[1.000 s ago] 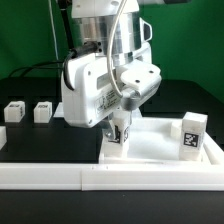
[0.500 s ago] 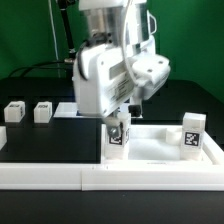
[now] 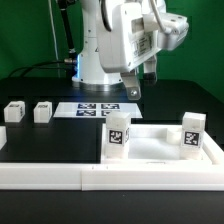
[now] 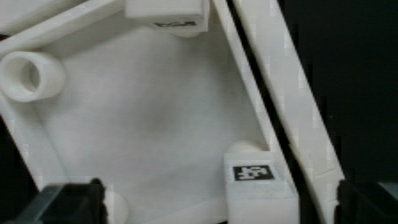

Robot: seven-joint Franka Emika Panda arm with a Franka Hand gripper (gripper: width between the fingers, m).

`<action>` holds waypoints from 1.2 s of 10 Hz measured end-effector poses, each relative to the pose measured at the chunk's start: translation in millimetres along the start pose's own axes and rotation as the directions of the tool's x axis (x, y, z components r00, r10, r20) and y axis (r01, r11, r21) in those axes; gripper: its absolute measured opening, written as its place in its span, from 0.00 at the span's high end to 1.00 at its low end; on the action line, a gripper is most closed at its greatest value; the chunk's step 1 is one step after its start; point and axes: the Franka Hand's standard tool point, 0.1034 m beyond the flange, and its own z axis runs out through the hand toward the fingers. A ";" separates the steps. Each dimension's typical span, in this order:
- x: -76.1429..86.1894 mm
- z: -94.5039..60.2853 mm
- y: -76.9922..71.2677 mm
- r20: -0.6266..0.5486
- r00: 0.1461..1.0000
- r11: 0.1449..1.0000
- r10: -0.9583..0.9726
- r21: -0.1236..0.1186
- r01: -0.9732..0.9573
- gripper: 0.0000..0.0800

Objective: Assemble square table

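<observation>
White slab (image 3: 155,148), two upright legs (image 3: 118,138) on it, two loose legs (image 3: 42,111) apart

Exterior: low frontal, mid-range. Wrist: close, looking down. Shared: square table (image 3: 155,145) (image 4: 143,130).

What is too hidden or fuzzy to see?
Exterior view: sockets under the two standing white blocky legs, hidden by the legs themselves.
Wrist view: white plastic square tabletop, cut off by the frame edges; the leg tag is blurred.
Exterior view: the claw, tips too small and dark.
</observation>
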 end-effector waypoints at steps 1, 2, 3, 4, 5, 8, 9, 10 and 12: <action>0.5 1.7 0.4 -0.002 1.000 1.000 -0.003 -0.002 0.003 0.19; 0.4 1.9 0.5 -0.002 1.000 1.000 -0.003 -0.002 0.003 0.19; 0.4 2.2 0.6 -0.002 1.000 1.000 -0.004 -0.003 0.004 0.19; 0.4 2.5 0.7 -0.003 1.000 1.000 -0.005 -0.003 0.005 0.19; 0.4 2.7 0.8 -0.003 1.000 1.000 -0.006 -0.003 0.006 0.19; 0.3 3.4 1.2 -0.003 1.000 1.000 -0.008 -0.004 0.008 0.19; 0.3 3.5 1.2 -0.003 1.000 1.000 -0.020 -0.004 0.020 0.19; 0.9 3.4 0.2 -0.004 0.995 0.995 -0.100 0.005 0.100 0.19; 7.9 4.8 3.0 -0.020 0.925 0.924 -0.380 0.029 0.380 0.19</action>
